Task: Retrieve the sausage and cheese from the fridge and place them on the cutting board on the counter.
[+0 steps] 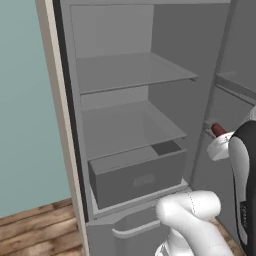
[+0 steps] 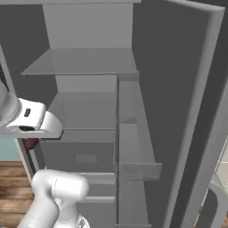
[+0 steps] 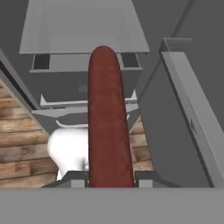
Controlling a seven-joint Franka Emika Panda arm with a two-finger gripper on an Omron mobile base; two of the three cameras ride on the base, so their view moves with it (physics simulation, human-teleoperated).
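- Red-brown and smooth, the sausage (image 3: 109, 118) sticks straight out from the claw (image 3: 110, 177), which is squeezed shut on its near end.
- From the left base view, one end of the sausage (image 1: 218, 130) peeks out past the white hand, out in front of the open fridge (image 1: 130, 125).
- Past the tip of the sausage sit the grey drawer (image 1: 137, 175) and the shelves (image 1: 132, 72), and they look bare.
- I cannot spot the cheese, the cutting board or the counter from here.
- I think the step now is carrying the sausage away from the fridge to the board.
- To do it well, keep the squeeze firm, since the sausage is round and could slip or roll.
- Pull the claw back slowly so the long end does not bump the door bins (image 3: 192, 113) just beside it.
- Keep it level on the way, and only let go once it rests flat on the board.
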